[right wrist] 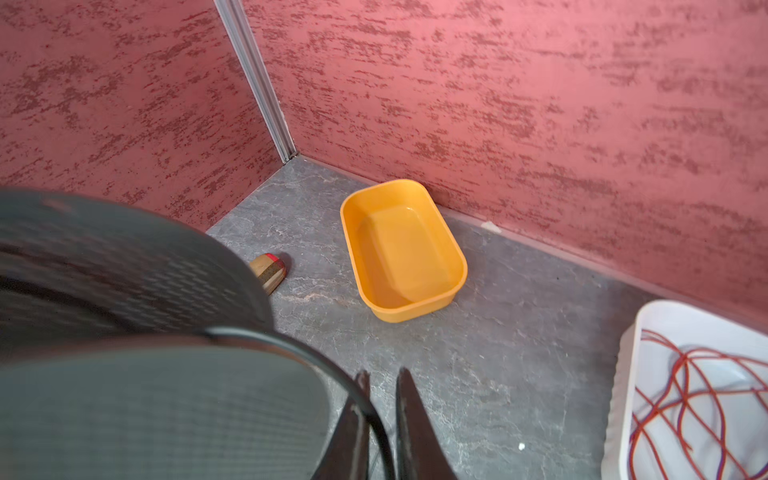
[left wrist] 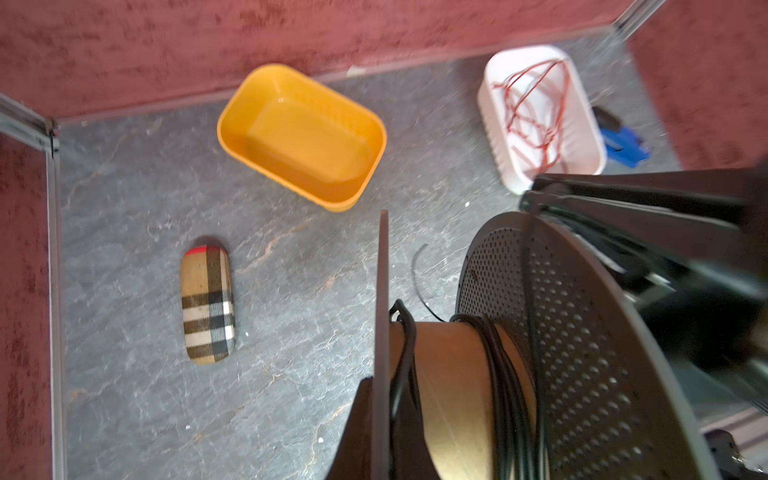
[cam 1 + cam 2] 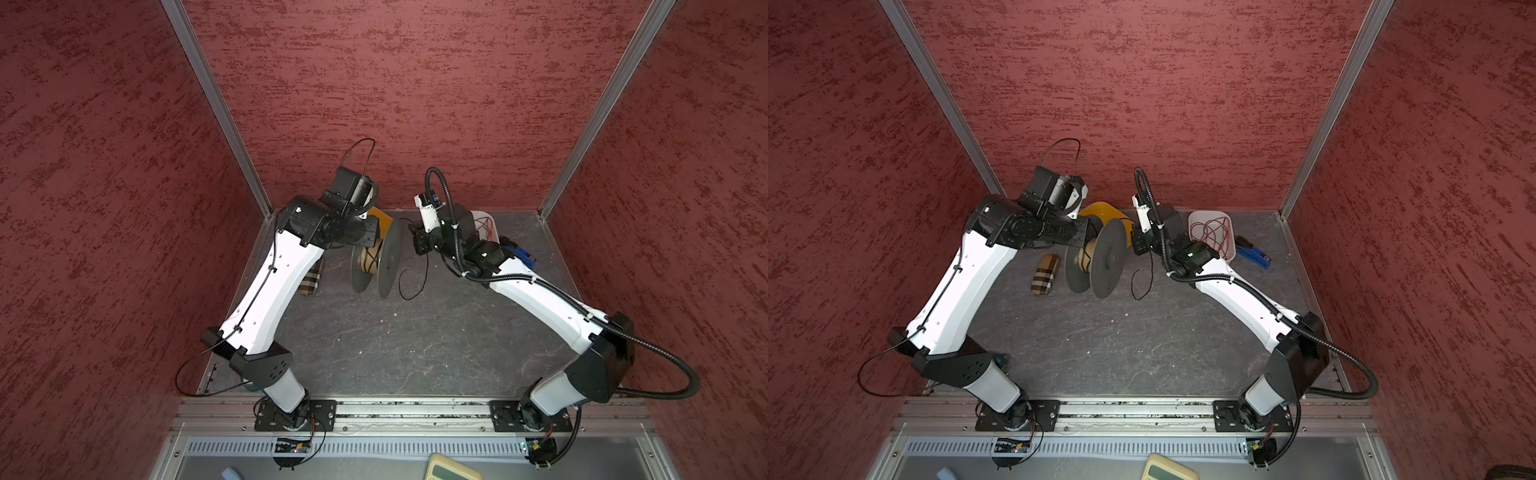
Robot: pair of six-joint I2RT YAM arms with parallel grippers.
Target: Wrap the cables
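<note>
Dark red, rough-plastered walls (image 3: 374, 83) close in three sides, meeting at slanting silver aluminium corner posts (image 3: 216, 104). The grey, pale-veined stone-look counter (image 3: 395, 340) ends at a silver aluminium rail (image 3: 415, 409), with a grey slotted cable duct (image 3: 415, 448) just beyond it. The light is soft and even.

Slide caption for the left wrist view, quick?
Left gripper clamps the spool by one flange, black cable wound around its cardboard core.
</note>
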